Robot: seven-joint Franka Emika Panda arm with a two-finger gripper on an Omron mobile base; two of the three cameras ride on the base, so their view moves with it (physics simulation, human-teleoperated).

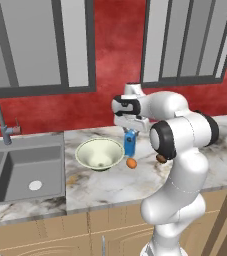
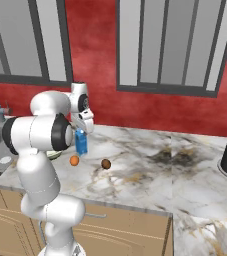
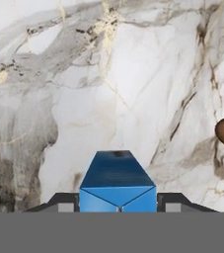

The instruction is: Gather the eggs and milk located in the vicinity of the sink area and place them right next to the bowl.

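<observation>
Squarely between the jaws sits the gabled blue milk carton [image 3: 117,184] over veined marble counter [image 3: 108,89].

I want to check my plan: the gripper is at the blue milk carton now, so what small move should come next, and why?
Probably a short lift. The gripper looks shut on the milk carton, which sits beside the bowl, with the orange egg close below, so rising first avoids knocking them.
</observation>
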